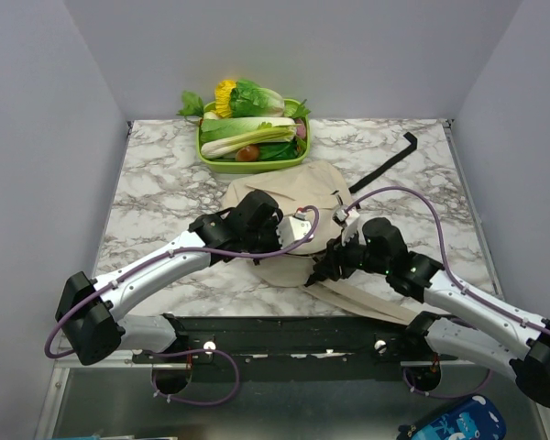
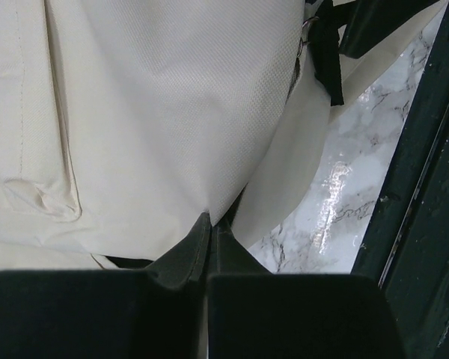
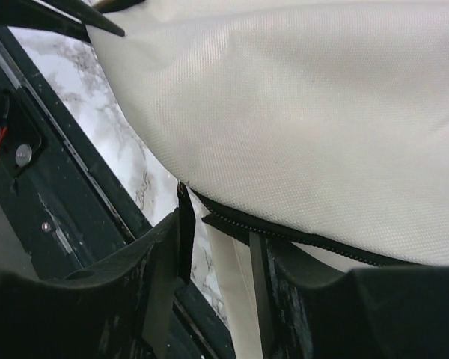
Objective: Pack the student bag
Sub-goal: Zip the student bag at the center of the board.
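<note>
The student bag (image 1: pixel 293 188) is a beige canvas backpack lying flat at the middle of the marble table, its wide beige straps (image 1: pixel 367 298) trailing toward the near right. My left gripper (image 1: pixel 298 236) is at the bag's near edge. In the left wrist view it (image 2: pixel 211 218) is shut, pinching a fold of the beige fabric (image 2: pixel 157 112). My right gripper (image 1: pixel 323 269) is at the near edge just right of it. In the right wrist view it (image 3: pixel 221 224) is open, with the bag's black zipper edge (image 3: pixel 299 235) lying across the tips under the beige cloth (image 3: pixel 299 112).
A green tray (image 1: pixel 207 161) of vegetables stands at the back, just behind the bag. A loose black strap (image 1: pixel 391 163) lies at the back right. A black rail (image 1: pixel 293 335) runs along the table's near edge. A blue patterned item (image 1: pixel 454 423) lies below the table at bottom right.
</note>
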`<state>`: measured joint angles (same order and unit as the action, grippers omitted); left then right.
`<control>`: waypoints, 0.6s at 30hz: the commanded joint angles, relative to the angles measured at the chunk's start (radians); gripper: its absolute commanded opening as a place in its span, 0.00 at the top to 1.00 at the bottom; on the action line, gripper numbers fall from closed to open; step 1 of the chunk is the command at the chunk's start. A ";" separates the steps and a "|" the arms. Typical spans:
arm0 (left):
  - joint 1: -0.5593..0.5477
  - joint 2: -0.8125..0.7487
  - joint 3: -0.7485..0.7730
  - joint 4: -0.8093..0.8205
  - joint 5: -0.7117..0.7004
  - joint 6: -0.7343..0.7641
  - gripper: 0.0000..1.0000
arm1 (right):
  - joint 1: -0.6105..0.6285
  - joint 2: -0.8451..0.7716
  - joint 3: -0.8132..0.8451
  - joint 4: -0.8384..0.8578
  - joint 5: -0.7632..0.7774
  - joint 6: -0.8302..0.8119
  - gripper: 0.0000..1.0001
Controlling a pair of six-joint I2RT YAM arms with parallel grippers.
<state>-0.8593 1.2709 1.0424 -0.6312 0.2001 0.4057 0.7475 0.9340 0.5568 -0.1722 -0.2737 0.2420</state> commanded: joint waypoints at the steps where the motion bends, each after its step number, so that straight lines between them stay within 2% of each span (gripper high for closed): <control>1: -0.004 -0.024 0.028 0.011 0.070 -0.028 0.92 | 0.010 -0.004 -0.031 0.128 0.013 0.009 0.52; 4: -0.004 -0.028 0.021 0.014 0.065 -0.028 0.73 | 0.019 0.009 -0.034 0.154 -0.025 0.019 0.56; 6: -0.004 -0.030 0.016 0.022 0.062 -0.028 0.46 | 0.029 0.008 -0.043 0.163 -0.030 0.023 0.60; 7: -0.004 -0.031 0.015 0.025 0.055 -0.031 0.33 | 0.030 0.003 -0.044 0.162 -0.032 0.031 0.65; 8: -0.004 -0.033 0.015 0.030 0.055 -0.034 0.16 | 0.032 -0.001 -0.046 0.160 -0.033 0.034 0.68; 13: -0.004 -0.054 0.030 0.011 0.116 -0.027 0.05 | 0.032 -0.055 -0.051 0.094 -0.015 0.051 0.88; 14: -0.004 -0.056 0.028 0.008 0.133 -0.021 0.01 | 0.032 -0.073 -0.051 0.082 -0.012 0.049 0.90; 18: -0.010 -0.048 -0.002 0.071 0.203 -0.019 0.01 | 0.032 -0.086 -0.041 0.033 -0.002 0.051 0.94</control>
<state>-0.8597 1.2358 1.0431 -0.6205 0.2974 0.3809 0.7715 0.8646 0.5137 -0.0917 -0.2810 0.2874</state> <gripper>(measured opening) 0.985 0.081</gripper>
